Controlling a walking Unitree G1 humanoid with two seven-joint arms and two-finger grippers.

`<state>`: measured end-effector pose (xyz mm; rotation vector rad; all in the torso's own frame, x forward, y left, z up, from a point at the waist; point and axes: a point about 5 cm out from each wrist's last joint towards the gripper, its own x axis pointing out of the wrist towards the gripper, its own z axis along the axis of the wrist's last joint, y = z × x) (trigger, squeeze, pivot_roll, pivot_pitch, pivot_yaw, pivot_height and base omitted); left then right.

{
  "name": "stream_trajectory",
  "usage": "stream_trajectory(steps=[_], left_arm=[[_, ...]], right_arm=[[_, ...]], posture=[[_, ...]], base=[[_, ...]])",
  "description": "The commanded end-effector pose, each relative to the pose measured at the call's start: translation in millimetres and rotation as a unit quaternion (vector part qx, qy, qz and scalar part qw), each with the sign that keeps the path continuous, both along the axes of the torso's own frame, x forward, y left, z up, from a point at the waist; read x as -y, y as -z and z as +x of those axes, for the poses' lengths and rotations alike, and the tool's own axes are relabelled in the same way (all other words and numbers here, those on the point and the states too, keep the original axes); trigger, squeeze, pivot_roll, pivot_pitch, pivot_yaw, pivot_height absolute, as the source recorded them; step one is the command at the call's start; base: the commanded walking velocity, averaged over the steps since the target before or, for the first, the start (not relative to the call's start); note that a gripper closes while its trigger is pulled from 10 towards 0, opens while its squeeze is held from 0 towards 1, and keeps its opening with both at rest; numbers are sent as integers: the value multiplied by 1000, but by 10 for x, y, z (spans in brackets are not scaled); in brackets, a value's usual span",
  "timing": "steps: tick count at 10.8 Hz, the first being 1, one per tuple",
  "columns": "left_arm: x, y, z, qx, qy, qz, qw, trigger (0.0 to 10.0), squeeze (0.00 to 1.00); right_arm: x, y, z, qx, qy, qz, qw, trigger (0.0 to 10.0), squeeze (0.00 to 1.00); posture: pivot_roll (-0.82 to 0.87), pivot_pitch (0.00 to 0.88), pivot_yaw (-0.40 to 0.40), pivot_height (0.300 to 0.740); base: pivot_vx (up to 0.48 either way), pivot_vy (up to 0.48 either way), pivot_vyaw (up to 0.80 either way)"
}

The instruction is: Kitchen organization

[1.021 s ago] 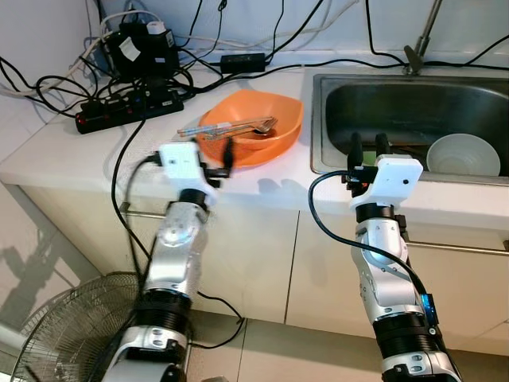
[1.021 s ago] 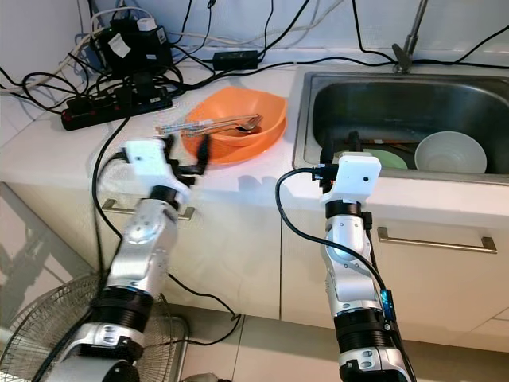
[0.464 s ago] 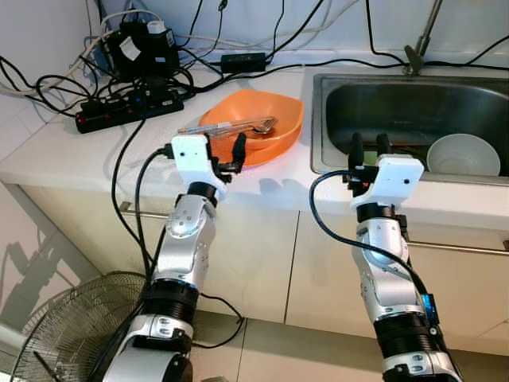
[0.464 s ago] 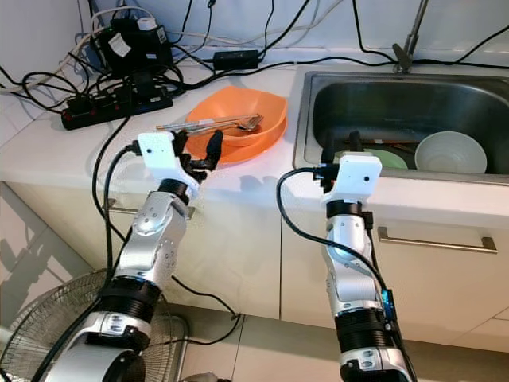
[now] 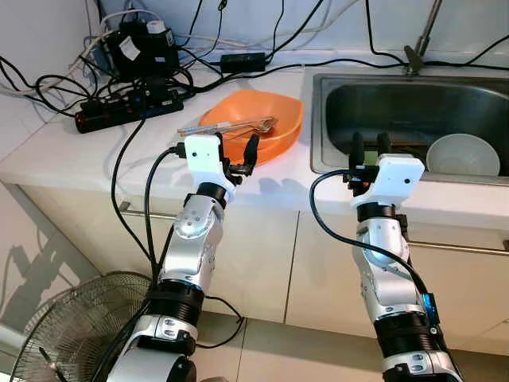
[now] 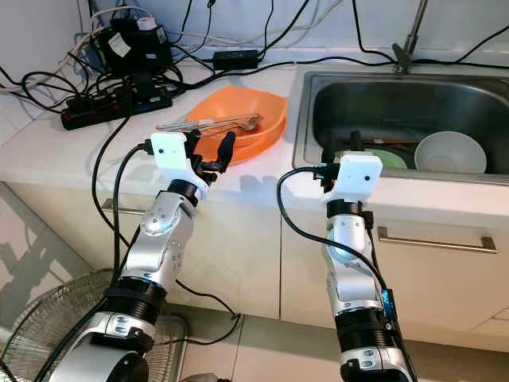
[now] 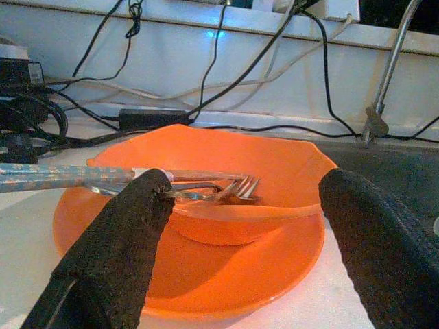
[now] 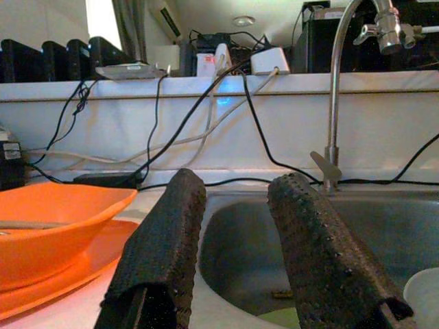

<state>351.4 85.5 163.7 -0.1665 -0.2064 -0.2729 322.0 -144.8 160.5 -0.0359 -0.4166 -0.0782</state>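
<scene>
An orange bowl [image 5: 266, 118] sits on an orange plate [image 7: 206, 274] on the white counter, left of the sink. A fork [image 7: 230, 189] and patterned utensil handles [image 7: 62, 175] lie across the bowl. My left gripper [image 5: 239, 150] is open just in front of the plate's near edge, its fingers [image 7: 116, 253] framing the bowl without touching it. My right gripper [image 5: 369, 148] hovers at the sink's front rim, open by a narrow gap and holding nothing. In the sink [image 5: 374, 99] lie a white bowl [image 5: 464, 153] and a green plate [image 6: 383, 157].
A black power strip [image 5: 127, 109] and tangled cables crowd the counter's back left. The faucet [image 5: 421, 38] rises behind the sink. Cabinet doors with handles [image 6: 436, 239] are below the counter. A fan [image 5: 67, 326] stands on the floor at the lower left.
My left gripper has moved right and forward, from the counter's front edge up to the orange plate. The right arm has not moved.
</scene>
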Motion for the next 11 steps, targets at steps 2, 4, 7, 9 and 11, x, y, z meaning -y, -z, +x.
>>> stream_trajectory(steps=[2, 4, 7, 9, 11], left_arm=[[12, -6, 31, -1, -10, 28, 1000, 10000, 0], [29, -5, 46, -5, -10, 29, 1000, 10000, 0], [36, -27, 65, -3, -12, 25, 1000, 10000, 0], [41, -36, 77, -2, -12, 25, 1000, 980, 0], [46, -35, 80, -2, -10, 26, 1000, 0, 0]], right_arm=[[-40, -61, 25, 7, -3, -1, 1000, 10000, 0], [-46, -60, 25, 7, -3, 0, 1000, 10000, 0], [-53, -60, 24, 8, -3, 3, 1000, 10000, 0], [-59, -59, 25, 8, -2, 4, 1000, 10000, 0], [-58, -57, 28, 7, -2, 4, 1000, 10000, 0]], posture=[[58, 0, 65, 740], [60, 0, 64, 740], [60, 0, 69, 740], [59, 0, 70, 740], [60, 0, 70, 740]], base=[[0, 0, 0], [0, 0, 0], [0, 0, 0], [0, 0, 0], [0, 0, 0]])
